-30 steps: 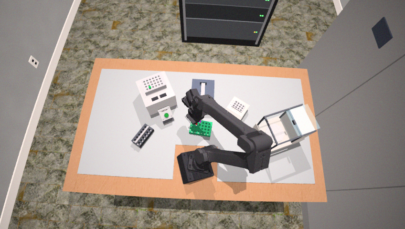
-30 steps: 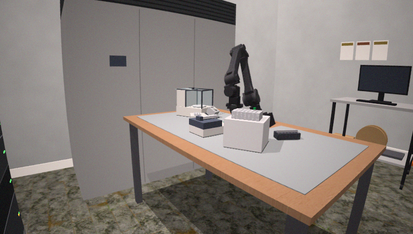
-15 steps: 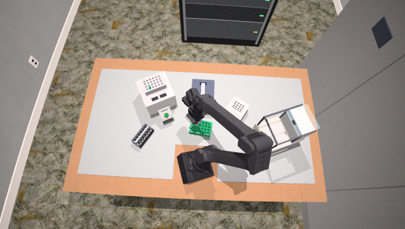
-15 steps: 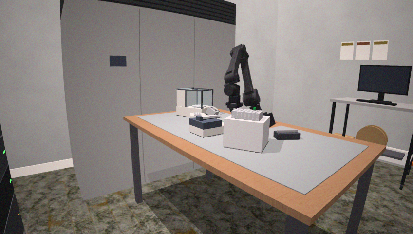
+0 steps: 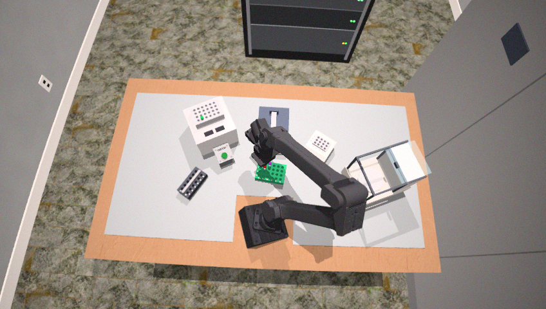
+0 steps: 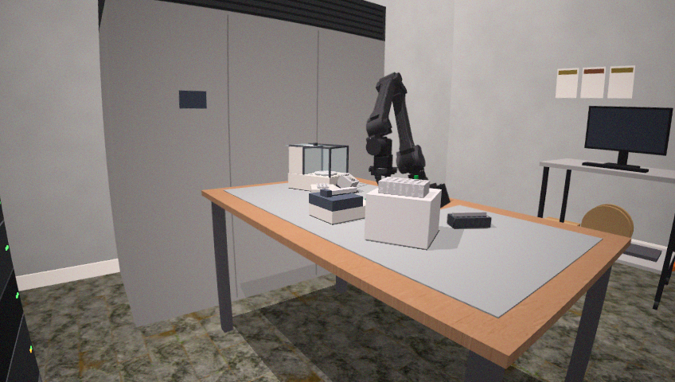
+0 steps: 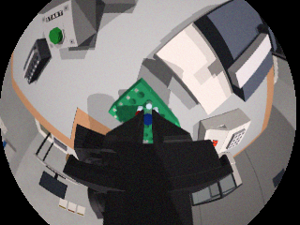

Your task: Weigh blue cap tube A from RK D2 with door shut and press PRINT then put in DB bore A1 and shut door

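Tool nearly shut, pinching tube A approx. upright over/in green rack; can't tell if seated. Narrow grip prob. spares nearby red cap. Bal., 3 o'clock of rack in top view, door open for loading. Cap blue; body mostly hidden.
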Motion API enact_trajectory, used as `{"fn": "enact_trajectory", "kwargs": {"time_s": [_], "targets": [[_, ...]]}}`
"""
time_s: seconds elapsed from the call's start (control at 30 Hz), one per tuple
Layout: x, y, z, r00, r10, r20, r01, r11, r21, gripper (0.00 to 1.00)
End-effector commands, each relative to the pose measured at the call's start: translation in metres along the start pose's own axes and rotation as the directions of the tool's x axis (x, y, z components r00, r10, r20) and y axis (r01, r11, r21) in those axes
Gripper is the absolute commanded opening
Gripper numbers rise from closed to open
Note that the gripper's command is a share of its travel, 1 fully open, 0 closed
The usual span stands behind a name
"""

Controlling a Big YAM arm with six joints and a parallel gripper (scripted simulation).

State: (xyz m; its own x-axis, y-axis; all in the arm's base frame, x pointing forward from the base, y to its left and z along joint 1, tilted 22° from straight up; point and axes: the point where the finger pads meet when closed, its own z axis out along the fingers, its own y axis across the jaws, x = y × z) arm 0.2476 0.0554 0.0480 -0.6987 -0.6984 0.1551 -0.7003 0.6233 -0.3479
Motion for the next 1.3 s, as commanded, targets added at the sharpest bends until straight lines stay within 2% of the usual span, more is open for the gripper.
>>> {"fn": "enact_trajectory", "kwargs": {"time_s": [0.0, 0.9, 0.93, 1.07, 1.27], "targets": [[-0.009, -0.007, -0.008, 1.000, 0.012, 0.024, -0.012, 1.000, 0.010, 0.09], [-0.007, -0.013, -0.011, 1.000, 0.018, 0.024, -0.018, 1.000, 0.012, 0.09], [0.002, 0.013, -0.003, 1.000, -0.004, -0.007, 0.004, 1.000, 0.001, 0.09], [-0.018, -0.001, -0.029, 0.998, 0.020, 0.053, -0.021, 1.000, 0.015, 0.09], [-0.018, 0.000, -0.038, 0.999, 0.018, 0.048, -0.019, 1.000, 0.013, 0.09]]}}
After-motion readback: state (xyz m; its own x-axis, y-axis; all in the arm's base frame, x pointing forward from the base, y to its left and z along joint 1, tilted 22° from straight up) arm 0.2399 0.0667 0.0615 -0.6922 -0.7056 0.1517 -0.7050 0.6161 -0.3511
